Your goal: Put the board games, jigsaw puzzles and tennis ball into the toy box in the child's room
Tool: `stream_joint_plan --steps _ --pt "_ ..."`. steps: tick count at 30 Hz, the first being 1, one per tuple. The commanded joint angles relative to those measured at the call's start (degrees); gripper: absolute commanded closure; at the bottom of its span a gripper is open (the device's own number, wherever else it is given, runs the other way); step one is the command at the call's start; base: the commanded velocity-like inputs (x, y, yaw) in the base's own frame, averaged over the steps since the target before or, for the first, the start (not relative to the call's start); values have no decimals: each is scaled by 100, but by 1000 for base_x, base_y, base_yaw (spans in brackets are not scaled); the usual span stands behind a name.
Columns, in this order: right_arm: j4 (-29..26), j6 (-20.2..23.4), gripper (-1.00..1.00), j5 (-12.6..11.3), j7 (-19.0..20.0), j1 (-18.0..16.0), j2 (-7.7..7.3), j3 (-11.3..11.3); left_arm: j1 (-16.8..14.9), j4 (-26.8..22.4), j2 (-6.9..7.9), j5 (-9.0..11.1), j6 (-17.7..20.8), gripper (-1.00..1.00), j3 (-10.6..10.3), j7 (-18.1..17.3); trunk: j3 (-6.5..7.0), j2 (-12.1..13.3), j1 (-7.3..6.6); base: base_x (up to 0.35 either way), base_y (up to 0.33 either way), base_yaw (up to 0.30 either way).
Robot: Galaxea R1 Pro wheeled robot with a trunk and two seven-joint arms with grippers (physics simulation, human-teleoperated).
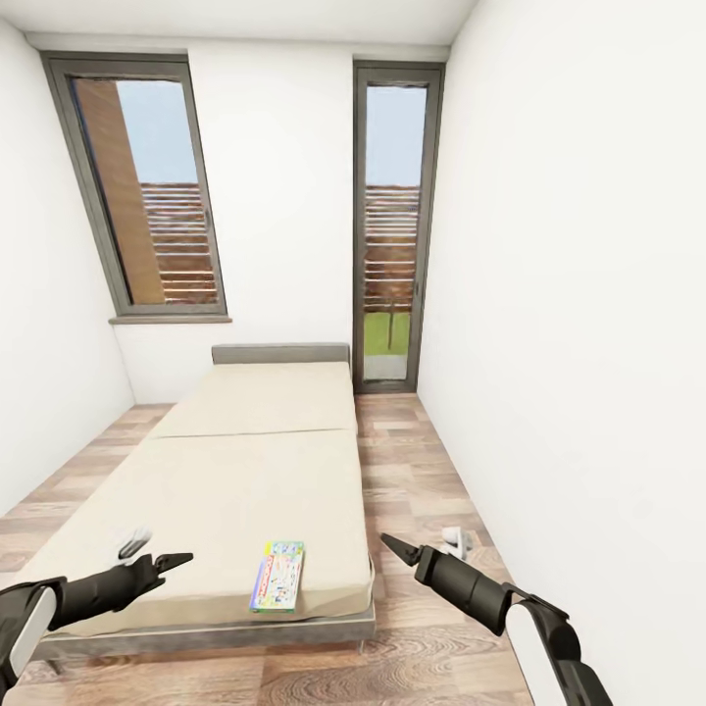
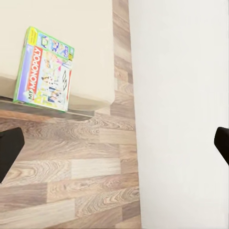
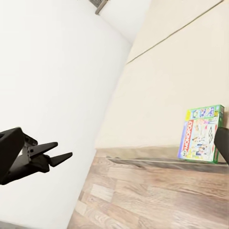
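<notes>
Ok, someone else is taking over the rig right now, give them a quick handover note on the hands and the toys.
Left hand: open, empty, held low over the near left corner of the bed.
Right hand: open, empty, over the wood floor to the right of the bed.
One board game, the Monopoly box, lies flat at the bed's near edge, between the two hands, untouched.
Done: nothing can be confirmed from here.
Left: pick up the Monopoly box; the table, toy box and other toys still need locating.
</notes>
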Motion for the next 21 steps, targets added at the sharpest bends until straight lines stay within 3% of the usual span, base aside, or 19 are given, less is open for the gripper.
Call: stream_joint_plan --steps 1,15,21 --pt "-2 42 -100 -30 14 -5 3 -24 -6 11 3 10 32 -100 11 -49 -27 -48 24 0 0 0" --pt "-2 44 -100 -114 15 -5 -9 -63 -11 60 32 27 237 -100 24 -612 -278 -610 331 0 0 0" --pt "-1 44 -100 -123 16 -5 -10 -64 -11 142 158 29 260 -100 27 -659 -386 -850 463 0 0 0"
